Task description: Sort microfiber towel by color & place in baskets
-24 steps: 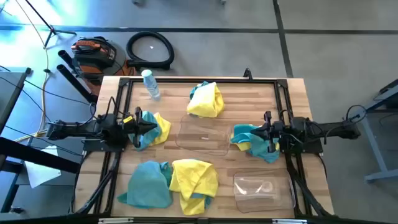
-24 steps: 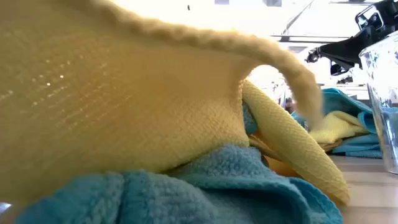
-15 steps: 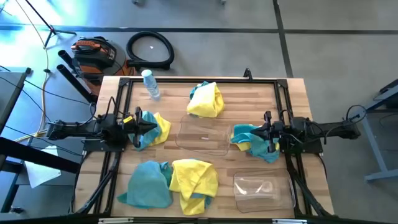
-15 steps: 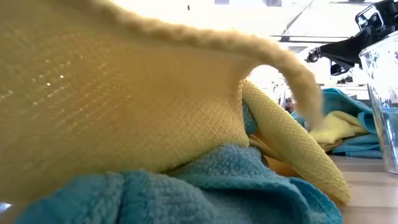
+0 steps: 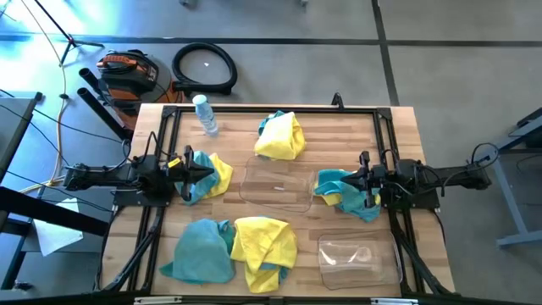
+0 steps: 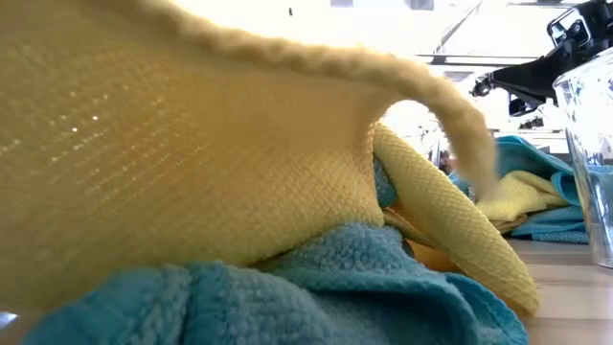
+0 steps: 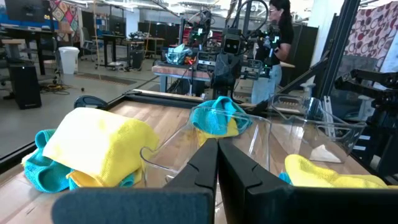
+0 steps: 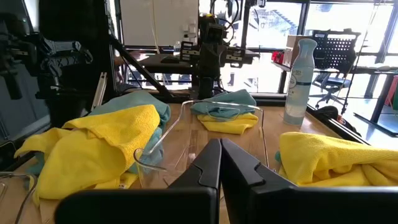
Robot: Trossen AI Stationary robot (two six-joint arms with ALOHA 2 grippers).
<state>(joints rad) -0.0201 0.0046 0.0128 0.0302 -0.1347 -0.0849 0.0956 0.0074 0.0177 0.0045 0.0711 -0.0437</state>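
- We see soft microfiber cloths in two colours: bright yellow (image 5: 279, 137) and teal blue (image 5: 201, 251) (several lie in mixed heaps).
- The two shallow clear plastic tubs (image 5: 275, 184) are colourless and see-through.
- The wooden slatted tabletop (image 5: 330, 140) is pale tan with streaked grain.
- Our two-finger grippers (image 5: 193, 174) are black.

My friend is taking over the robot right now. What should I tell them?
Left gripper: shut, holding nothing, at the table's left edge over a yellow-and-teal cloth pile.
Right gripper: shut, holding nothing, at the right edge over another mixed cloth pile.
Other soft microfiber cloths: a yellow one on teal at the far middle, a teal one and a yellow one at the near side.
Both clear plastic tubs, centre and near right, hold no cloths.
Done: nothing sorted. Left: every cloth, by colour.
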